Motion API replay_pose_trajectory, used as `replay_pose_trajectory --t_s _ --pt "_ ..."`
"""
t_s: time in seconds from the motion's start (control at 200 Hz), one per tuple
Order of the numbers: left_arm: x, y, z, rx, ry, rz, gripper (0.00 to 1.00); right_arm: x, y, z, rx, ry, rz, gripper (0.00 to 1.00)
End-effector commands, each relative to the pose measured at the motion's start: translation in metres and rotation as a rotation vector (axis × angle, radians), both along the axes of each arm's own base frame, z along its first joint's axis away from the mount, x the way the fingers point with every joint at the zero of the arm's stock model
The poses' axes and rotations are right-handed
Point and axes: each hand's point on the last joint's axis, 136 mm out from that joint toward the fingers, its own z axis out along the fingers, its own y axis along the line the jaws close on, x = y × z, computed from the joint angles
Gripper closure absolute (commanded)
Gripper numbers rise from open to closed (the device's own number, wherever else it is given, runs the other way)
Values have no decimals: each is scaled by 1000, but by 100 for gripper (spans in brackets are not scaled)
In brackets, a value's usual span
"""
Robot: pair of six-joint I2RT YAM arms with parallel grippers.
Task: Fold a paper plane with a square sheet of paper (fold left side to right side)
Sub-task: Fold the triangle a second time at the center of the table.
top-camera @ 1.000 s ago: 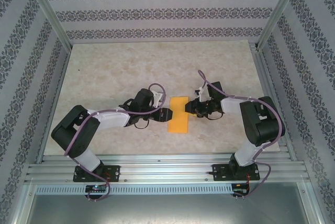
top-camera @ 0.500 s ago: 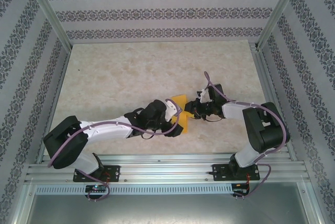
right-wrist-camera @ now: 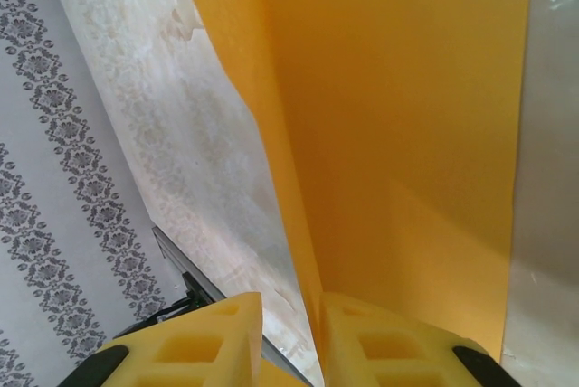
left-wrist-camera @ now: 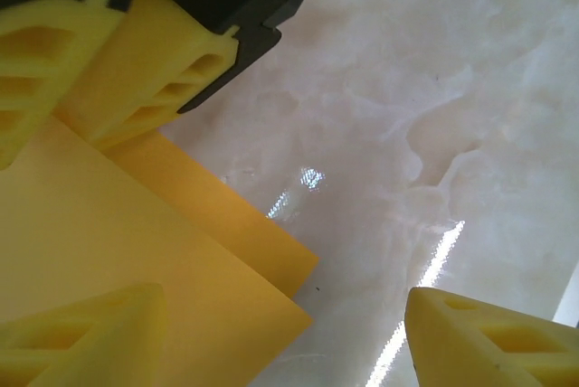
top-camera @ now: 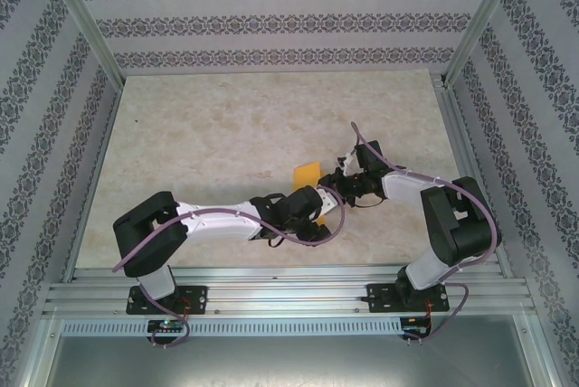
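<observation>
The left gripper (left-wrist-camera: 288, 307) hung low over the desk (top-camera: 226, 125), jaws spread wide and nothing caught between them. From its wrist view the paper simply lay flat below, toward 8 o'clock. The right gripper (right-wrist-camera: 291, 301) had its jaws nearly shut, and the edge of the square sheet of paper (right-wrist-camera: 389, 134) ran down into the narrow gap between them, so that was a pinch on the sheet's edge.

From overhead the sheet sat a little toward 5 o'clock of the desk's middle. The left arm covered most of it, and one orange corner poked out at 11 o'clock of that gripper. The right gripper met the sheet from its 3 o'clock side.

As for progress, the left wrist view showed two orange layers, the upper one stepped back from the lower, so an offset edge showed toward 4 o'clock. In the right wrist view one flap rose off the desk at an angle instead of lying down. I'd judge the left-to-right fold was started but not pressed. The layers weren't lined up, and I couldn't make out a sharp crease.

There was no pointed nose, no central ridge and no wings anywhere. By my reckoning nearly all the plane was left to make, starting with flattening this first fold.
</observation>
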Motion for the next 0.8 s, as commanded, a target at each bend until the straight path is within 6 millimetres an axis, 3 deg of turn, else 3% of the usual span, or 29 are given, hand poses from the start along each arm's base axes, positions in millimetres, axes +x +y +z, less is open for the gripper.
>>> replay_pose_trajectory --t_s 0.0,0.13,0.35,0.545,0.794 --pt "2 3 -9 93 -40 7 30 4 2 5 -8 -13 -4 77" --pt "5 4 -15 124 -50 25 37 3 2 3 -14 -6 -4 77" --pt "7 7 -10 120 -58 29 74 1 -1 -4 -50 -1 9 77" --pt "8 6 -2 48 -15 24 97 0 -3 -7 -78 -9 24 77" --pt "11 6 7 -69 80 4 100 8 -8 4 -97 -79 21 74"
